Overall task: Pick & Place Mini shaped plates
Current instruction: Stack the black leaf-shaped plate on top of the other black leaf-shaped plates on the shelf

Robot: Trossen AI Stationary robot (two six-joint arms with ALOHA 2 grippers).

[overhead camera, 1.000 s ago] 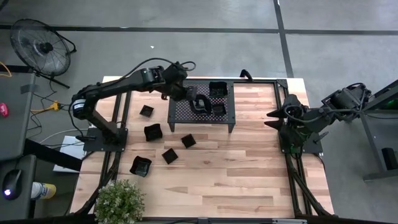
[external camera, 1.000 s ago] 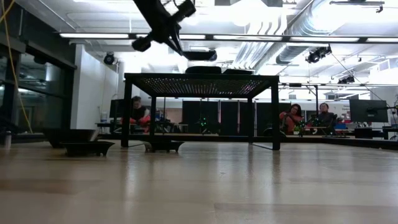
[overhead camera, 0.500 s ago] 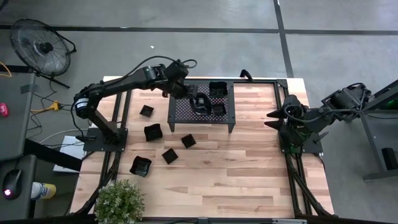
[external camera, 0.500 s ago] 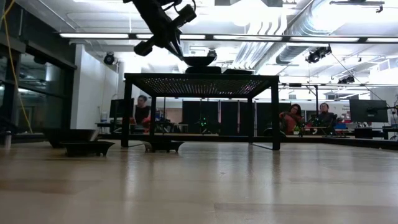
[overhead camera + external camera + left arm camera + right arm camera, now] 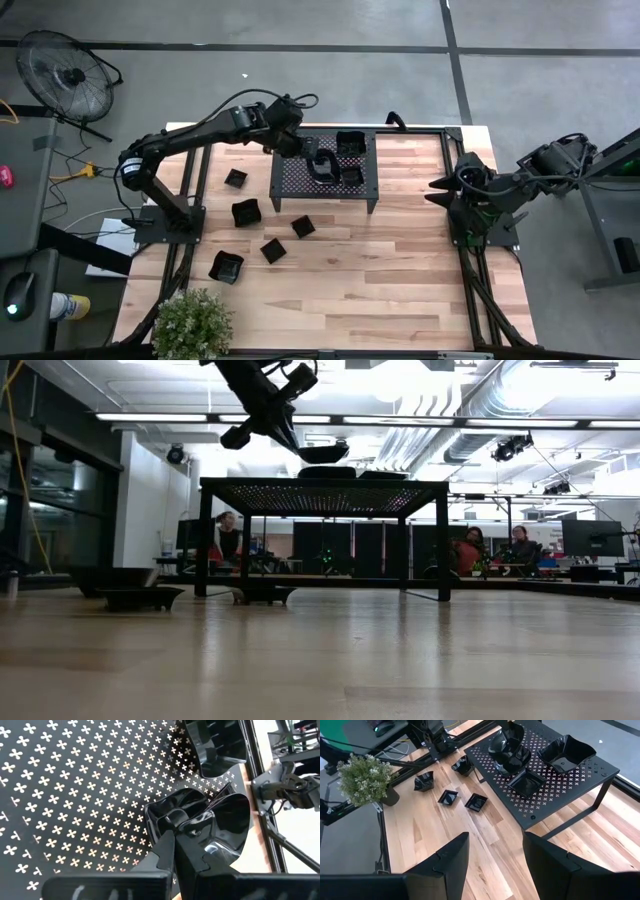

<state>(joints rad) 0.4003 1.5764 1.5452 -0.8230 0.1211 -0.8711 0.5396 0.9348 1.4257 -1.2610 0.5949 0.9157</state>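
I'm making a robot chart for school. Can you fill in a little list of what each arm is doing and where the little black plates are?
Left gripper: shut on a mini plate, held above the rack
Right gripper: open, holding nothing, waiting at the table's right edge
Plates resting on rack: two, a big one and a small one
Plates on table: five, all left of or in front of the rack
Also there: potted plant at the table's front left corner
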